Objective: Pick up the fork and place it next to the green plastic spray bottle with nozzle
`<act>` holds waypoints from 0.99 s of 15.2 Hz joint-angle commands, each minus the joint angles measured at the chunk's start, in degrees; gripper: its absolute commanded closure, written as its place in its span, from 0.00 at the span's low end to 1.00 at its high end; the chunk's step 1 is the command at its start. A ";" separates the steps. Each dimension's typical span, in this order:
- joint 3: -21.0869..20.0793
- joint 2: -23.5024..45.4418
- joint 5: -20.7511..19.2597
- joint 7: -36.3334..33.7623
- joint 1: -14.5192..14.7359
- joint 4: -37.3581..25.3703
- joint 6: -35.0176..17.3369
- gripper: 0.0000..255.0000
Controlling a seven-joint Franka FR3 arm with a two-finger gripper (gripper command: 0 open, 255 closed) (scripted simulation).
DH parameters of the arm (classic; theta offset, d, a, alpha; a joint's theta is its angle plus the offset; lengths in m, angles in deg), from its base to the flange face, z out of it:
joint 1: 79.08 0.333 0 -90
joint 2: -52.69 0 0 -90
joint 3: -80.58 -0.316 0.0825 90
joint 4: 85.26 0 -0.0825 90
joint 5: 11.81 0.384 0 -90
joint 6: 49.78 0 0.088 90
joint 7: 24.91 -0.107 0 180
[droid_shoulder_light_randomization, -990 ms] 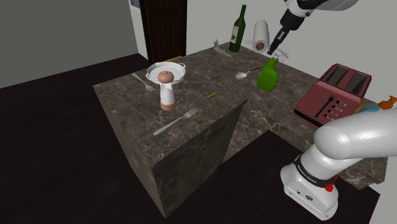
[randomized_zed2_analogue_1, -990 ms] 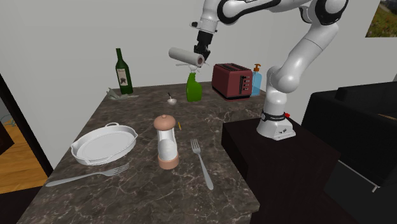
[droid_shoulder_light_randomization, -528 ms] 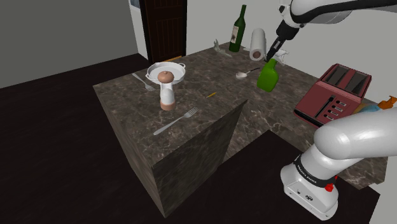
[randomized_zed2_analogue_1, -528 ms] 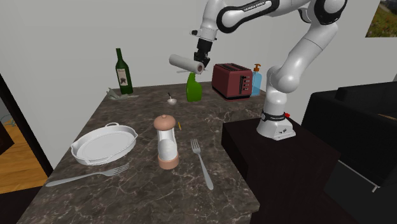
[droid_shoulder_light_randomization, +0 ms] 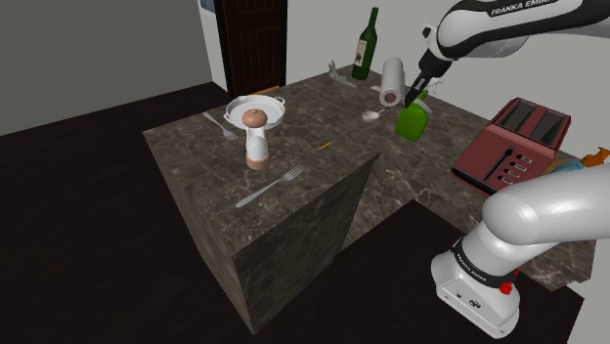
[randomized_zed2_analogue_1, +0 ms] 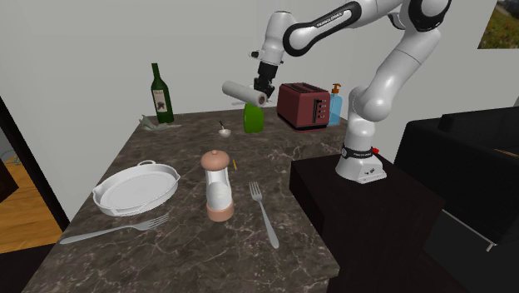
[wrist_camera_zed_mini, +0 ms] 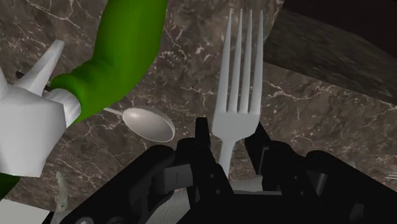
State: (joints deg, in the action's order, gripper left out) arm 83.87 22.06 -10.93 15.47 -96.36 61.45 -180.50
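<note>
Fork (wrist_camera_zed_mini: 238, 83) is clasped by its handle between the fingers (wrist_camera_zed_mini: 201, 137), tines leading, seemingly so it can go down onto bare surface (wrist_camera_zed_mini: 305, 108) beside the bottle (wrist_camera_zed_mini: 124, 48).

Arm (randomized_zed2_analogue_1: 391, 67): glossy white, rounded tubular links. Joints (randomized_zed2_analogue_1: 426, 10): dark grey to black bands. White "FRANKA" lettering (droid_shoulder_light_randomization: 523, 8) on a dark sleeve. Base (droid_shoulder_light_randomization: 477, 293): white and flared, with a dark collar (droid_shoulder_light_randomization: 477, 266) carrying small print and a red button (droid_shoulder_light_randomization: 505, 287). Gripper (wrist_camera_zed_mini: 230, 132): all black, blocky. Fingers (wrist_camera_zed_mini: 202, 137): short, angular.
</note>
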 commanded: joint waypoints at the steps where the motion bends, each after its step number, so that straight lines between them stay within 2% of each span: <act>1: 0.02 0.94 0.07 0.04 0.06 1.13 -2.14 1.00; 15: 0.51 6.96 0.65 0.85 0.45 7.92 -14.94 1.00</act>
State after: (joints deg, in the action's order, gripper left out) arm 84.38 28.24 -10.37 16.29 -96.00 69.09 -194.30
